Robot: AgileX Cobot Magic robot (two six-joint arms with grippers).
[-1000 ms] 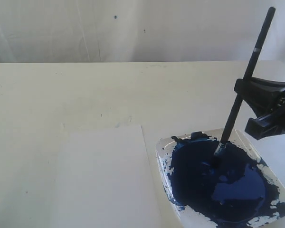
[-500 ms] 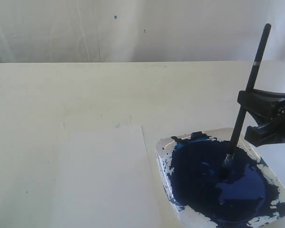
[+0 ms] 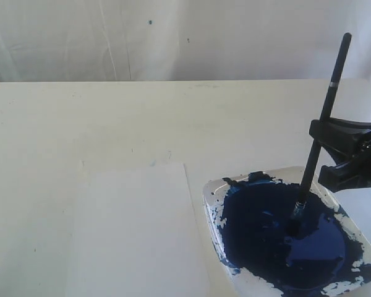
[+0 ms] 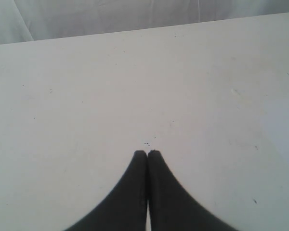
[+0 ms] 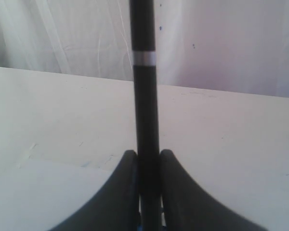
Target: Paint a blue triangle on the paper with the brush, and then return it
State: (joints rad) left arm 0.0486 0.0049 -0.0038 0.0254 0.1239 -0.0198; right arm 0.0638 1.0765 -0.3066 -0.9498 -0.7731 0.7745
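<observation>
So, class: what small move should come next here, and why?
Probably lift the thin black-handled paintbrush clear of the dark blue paint pool: the right pincer grips it, the tip is dipped, and the white paper sheet is bare.

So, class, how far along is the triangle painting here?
Done: brush picked up, clamped in the fingers of the right gripper. In hand: the tip sits in blue paint in the tray, loading. Left: the paper is blank, so the triangle, then returning the brush.

Brush (image 3: 329, 99) steeper; tip slid right across paint pool (image 3: 278, 244); right pincer (image 3: 316, 151) lowered.
</observation>
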